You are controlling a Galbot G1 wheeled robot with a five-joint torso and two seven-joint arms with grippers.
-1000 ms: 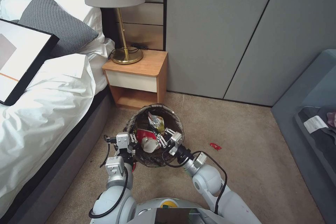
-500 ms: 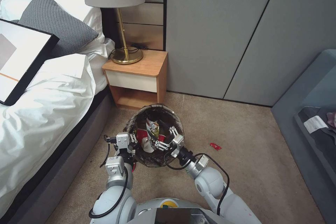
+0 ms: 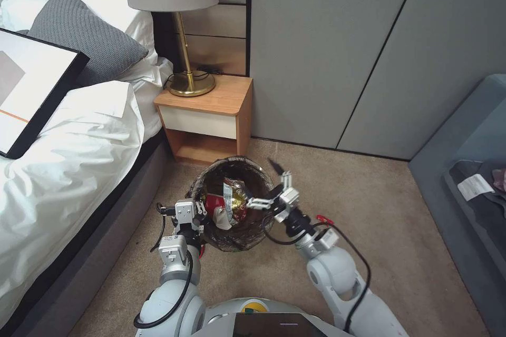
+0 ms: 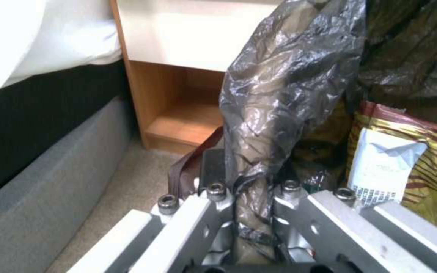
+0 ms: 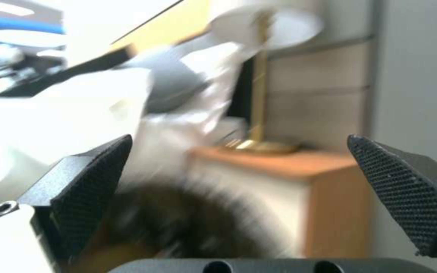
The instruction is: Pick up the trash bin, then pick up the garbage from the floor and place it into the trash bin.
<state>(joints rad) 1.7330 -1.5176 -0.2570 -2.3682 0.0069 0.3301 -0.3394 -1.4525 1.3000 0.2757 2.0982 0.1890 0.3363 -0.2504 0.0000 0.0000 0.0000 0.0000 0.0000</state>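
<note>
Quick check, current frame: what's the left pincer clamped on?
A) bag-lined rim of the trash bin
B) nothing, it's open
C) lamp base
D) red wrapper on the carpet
A: the left pincer is shut on the dark bag folded over the rim of the trash bin, while the right pincer is open at the bin's far side.

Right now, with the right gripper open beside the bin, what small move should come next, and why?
Probably swing the right gripper down toward the red wrapper on the carpet. Its fingers are spread and empty at the trash bin rim, wrappers already sit inside, and that red piece lies just right of the arm. The left gripper is clamped on the bin's bagged rim, so the bin looks ready to receive it.
</note>
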